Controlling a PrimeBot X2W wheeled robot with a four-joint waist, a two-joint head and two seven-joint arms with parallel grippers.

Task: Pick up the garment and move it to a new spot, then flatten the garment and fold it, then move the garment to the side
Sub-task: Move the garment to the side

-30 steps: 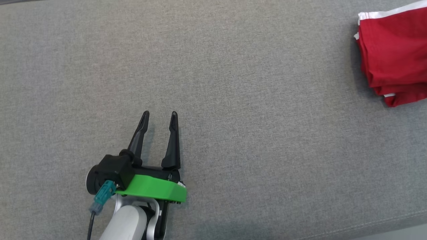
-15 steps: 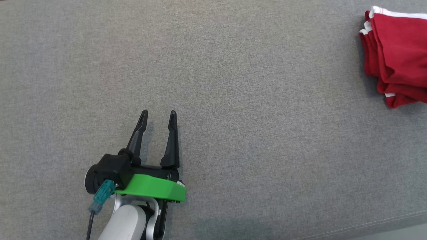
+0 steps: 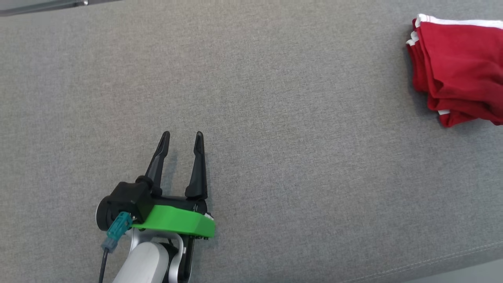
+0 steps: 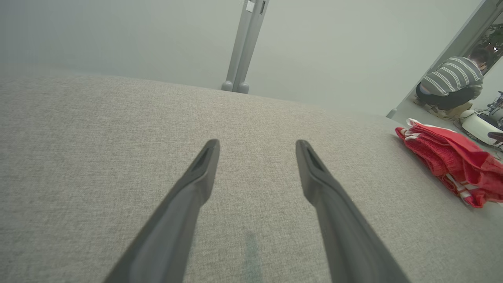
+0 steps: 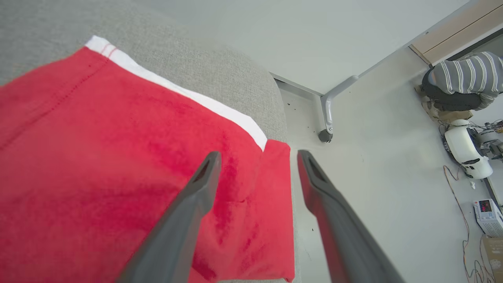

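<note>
Since a second ago the top flap of the red garment [image 3: 459,70] has settled lower on its pile. The whole head picture has slid a little too, so that is the camera moving. The left pincer [image 3: 182,135] has not really gone anywhere.

The garment is folded into a thick stack with white trim at its edges. It lies at the far right of the grey cloth-covered table [image 3: 298,118], close to the table's end, with floor just past it in the right wrist view. It sits right on the cloth, not inside anything.

The left pincer is spread, holds nothing, and is well apart from the garment. The right pincer [image 5: 258,155] is spread too and holds nothing. It hangs over the garment's outer edge.

I think the job is nearly done: picking up, flattening and folding look finished, and the pile is already off to the side. Maybe only pulling the right arm back is left.
</note>
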